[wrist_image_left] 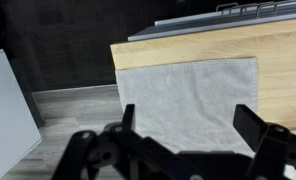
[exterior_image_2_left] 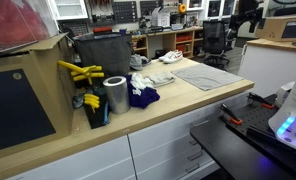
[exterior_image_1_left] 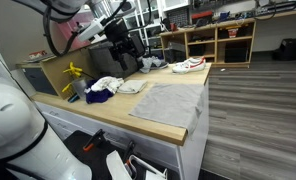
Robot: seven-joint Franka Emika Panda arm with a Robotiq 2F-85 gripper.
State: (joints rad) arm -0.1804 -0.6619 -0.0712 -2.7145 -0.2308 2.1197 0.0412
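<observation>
Wooden countertop, flat grey cloth, black pincer spread wide

Even indoor light washes the bench; the wrist view is dimmer, the claw a blurred silhouette.

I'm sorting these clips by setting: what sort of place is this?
Most likely a lab or workshop. It has a wooden workbench on white cabinets, open shelving stocked with gear, and an office chair in the background.
</observation>
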